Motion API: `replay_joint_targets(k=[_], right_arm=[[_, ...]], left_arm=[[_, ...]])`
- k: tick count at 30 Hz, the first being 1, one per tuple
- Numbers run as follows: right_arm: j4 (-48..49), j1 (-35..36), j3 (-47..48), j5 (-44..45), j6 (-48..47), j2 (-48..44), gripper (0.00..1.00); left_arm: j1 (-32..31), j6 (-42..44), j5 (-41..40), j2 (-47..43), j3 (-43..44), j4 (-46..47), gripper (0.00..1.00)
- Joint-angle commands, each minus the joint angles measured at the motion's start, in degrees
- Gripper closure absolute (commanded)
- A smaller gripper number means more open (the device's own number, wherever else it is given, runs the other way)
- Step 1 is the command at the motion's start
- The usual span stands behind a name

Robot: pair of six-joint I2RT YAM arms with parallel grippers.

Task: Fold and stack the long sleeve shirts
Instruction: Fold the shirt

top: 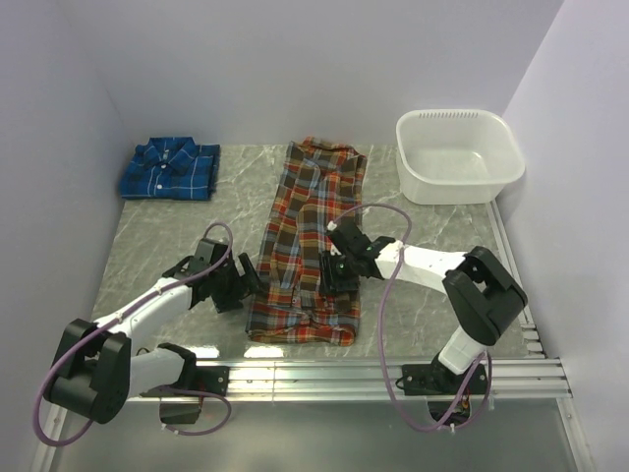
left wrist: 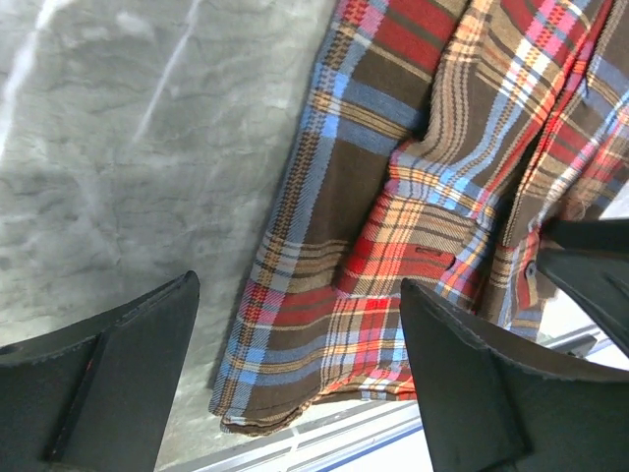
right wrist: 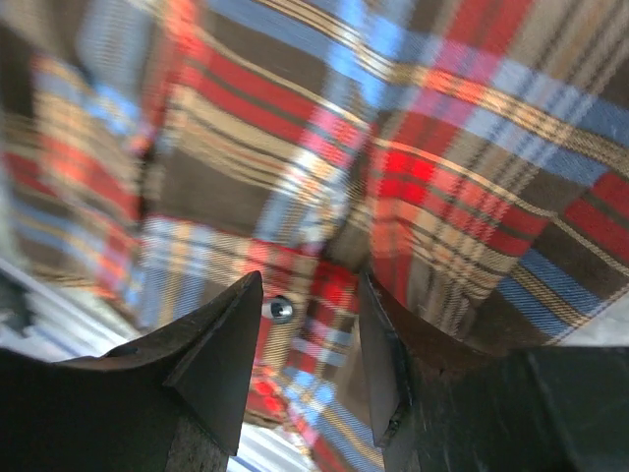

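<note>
The red-orange plaid long sleeve shirt [top: 307, 236] lies in a long narrow strip down the middle of the table, collar at the far end. Its hem [left wrist: 295, 393] stops just short of the metal rail at the near edge. The blue plaid shirt [top: 169, 169] sits folded at the back left. My left gripper [top: 248, 278] [left wrist: 300, 285] is open at the red shirt's near left edge, nothing between its fingers. My right gripper [top: 332, 273] [right wrist: 310, 280] hovers low over the shirt's right side, jaws partly apart and open, with plaid cloth [right wrist: 442, 147] and a button [right wrist: 280, 309] showing between them.
A white plastic tub [top: 459, 155] stands at the back right. Metal rails [top: 393, 374] run along the table's near edge and right side. Grey walls close in the left, back and right. Bare marble table [top: 147, 246] lies left of the red shirt.
</note>
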Motion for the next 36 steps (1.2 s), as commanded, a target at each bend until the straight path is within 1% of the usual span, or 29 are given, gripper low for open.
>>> replay_joint_targets(k=[1, 6, 9, 11, 13, 15, 16, 19, 22, 23, 25, 29, 30, 31, 33, 36], right_arm=[[-4.55, 0.19, -0.56, 3.19, -0.74, 0.7, 0.49], [-8.35, 0.19, -3.63, 6.36, -1.89, 0.7, 0.49], [-7.83, 0.28, -5.92, 7.58, -0.76, -2.1, 0.49], [-5.46, 0.19, -7.24, 7.68, 0.48, -7.98, 0.49], [-5.1, -0.07, -8.3, 9.25, 2.5, -14.03, 0.49], [-5.54, -0.95, -9.09, 9.17, 4.16, -17.48, 0.49], [-5.54, -2.52, -9.61, 7.78, 4.78, -20.71, 0.49], [-5.1, -5.34, -12.95, 3.74, 7.24, -26.08, 0.51], [-6.24, -10.43, -16.55, 1.1, 8.48, -27.6, 0.55], [-6.15, -13.49, -17.61, -1.52, 8.57, -27.77, 0.55], [-4.93, -15.36, -20.77, -4.0, 8.31, -28.65, 0.56], [-6.06, -15.98, -22.01, -7.61, 7.08, -28.48, 0.61], [-6.59, -15.9, -22.19, -8.75, 6.81, -28.22, 0.64], [-7.81, -15.9, -22.27, -9.45, 6.72, -28.13, 0.7], [-8.96, -15.9, -23.06, -10.33, 6.63, -28.65, 0.77], [-10.72, -15.98, -24.21, -10.78, 6.46, -29.62, 0.85]], left_arm=[[0.04, 1.14, 2.69, -1.29, -0.78, 2.82, 0.12], [-0.05, 0.44, 4.09, -0.41, -0.87, 3.78, 0.12], [-0.05, 0.35, 4.01, -0.58, -0.69, 3.35, 0.15], [-0.05, 0.53, 4.45, -0.76, -0.43, 3.08, 0.18], [-0.14, 0.7, 4.97, -0.76, 0.01, 2.47, 0.2], [-0.14, 0.88, 5.15, -0.76, 0.71, 1.86, 0.21], [-0.14, 0.88, 5.24, -0.85, 0.97, 1.5, 0.22], [-0.23, 1.23, 5.77, -1.2, 1.77, 1.06, 0.25], [-0.23, 1.06, 7.52, -0.59, 2.12, 1.24, 0.28], [-0.31, 1.14, 9.01, 0.11, 2.12, 1.32, 0.28], [-0.49, 1.41, 9.98, 0.99, 1.68, 1.24, 0.28], [-0.84, 2.99, 11.13, 1.26, 1.07, -0.69, 0.32], [-1.02, 3.34, 11.65, 1.17, 0.72, -1.39, 0.35], [-1.19, 3.26, 12.35, 1.17, 0.63, -1.4, 0.36], [-2.15, 2.9, 13.76, 1.35, 0.62, -1.4, 0.41], [-3.3, 2.55, 13.59, 1.7, 0.98, -2.54, 0.41]])
